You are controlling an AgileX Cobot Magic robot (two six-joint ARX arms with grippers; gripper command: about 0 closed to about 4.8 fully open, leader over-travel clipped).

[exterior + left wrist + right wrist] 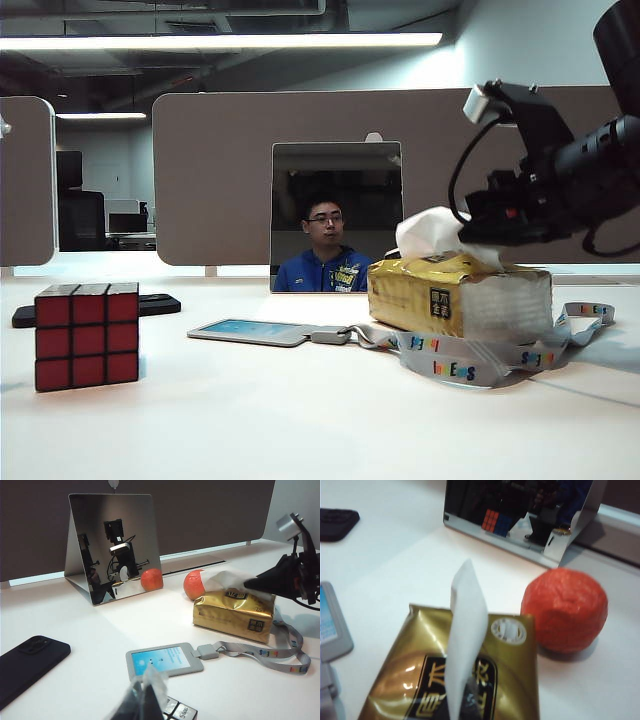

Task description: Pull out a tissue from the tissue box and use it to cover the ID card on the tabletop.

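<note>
Right gripper (pixel 248 584), clenched on the tissue (pixel 432 232), sits over the pack (pixel 458 297) at exterior centre-right. The card (pixel 250 331) lies flat, long axis left-right. Left gripper (pixel 143 702): shut, empty.

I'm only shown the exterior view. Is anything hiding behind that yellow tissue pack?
Observer: Yes, an orange ball lies behind the tissue box, towards the mirror.
Operator: Has the arm really caught the paper?
Observer: The left wrist view shows the right end effector pinched shut on the tissue, just above the tissue box.
Operator: And the other arm?
Observer: The left end effector is held up outside the exterior view.
</note>
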